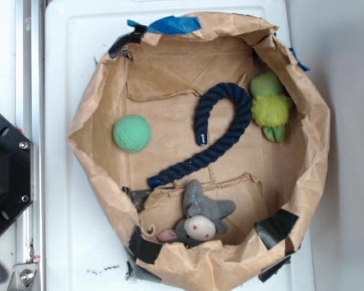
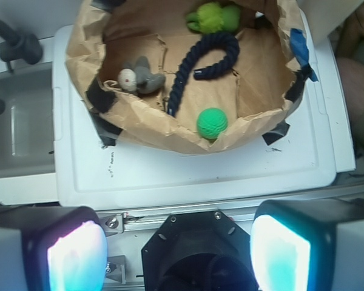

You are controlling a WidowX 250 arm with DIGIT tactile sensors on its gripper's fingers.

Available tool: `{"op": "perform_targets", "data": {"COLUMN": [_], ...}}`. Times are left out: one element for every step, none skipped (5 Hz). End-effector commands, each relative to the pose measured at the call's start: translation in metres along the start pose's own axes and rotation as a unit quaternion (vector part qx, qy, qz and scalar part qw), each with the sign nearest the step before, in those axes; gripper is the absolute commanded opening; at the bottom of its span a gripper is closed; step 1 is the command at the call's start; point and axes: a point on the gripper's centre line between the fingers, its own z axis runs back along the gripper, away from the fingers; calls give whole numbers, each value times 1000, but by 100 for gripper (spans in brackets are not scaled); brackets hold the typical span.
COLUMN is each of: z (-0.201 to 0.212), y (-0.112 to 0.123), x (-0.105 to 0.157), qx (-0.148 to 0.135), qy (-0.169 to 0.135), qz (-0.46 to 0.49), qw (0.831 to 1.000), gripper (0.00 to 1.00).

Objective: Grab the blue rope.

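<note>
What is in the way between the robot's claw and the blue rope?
The near wall of the paper bag rises between the open gripper and the blue rope, so the gripper must go over it. The green ball sits just inside that wall, beside the rope. Nothing lies on top of the rope.

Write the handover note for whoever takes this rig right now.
Gripper: open, empty, back at the near edge of the white table, outside the paper bin.
Blue rope: lies hooked on the bin floor, one end near the middle, the other toward the grey mouse toy. Its bend nearly meets the green plush; the green ball sits apart from it.
Done: nothing yet; the rope is untouched.
Left: reach over the bin wall, close on the rope, lift.
</note>
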Motion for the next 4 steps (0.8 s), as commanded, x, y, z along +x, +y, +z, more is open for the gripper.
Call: {"op": "perform_targets", "data": {"z": [0,-17,-39,-51], "y": [0,-1,-1,4], "x": [0,32,58,78], "qx": [0,6,13,-15], "qy": [0,-1,3,22], "qz": [0,-6,-32,-37], "qw": [1000,1000,999,999], "gripper": [100,100,100,100]}}
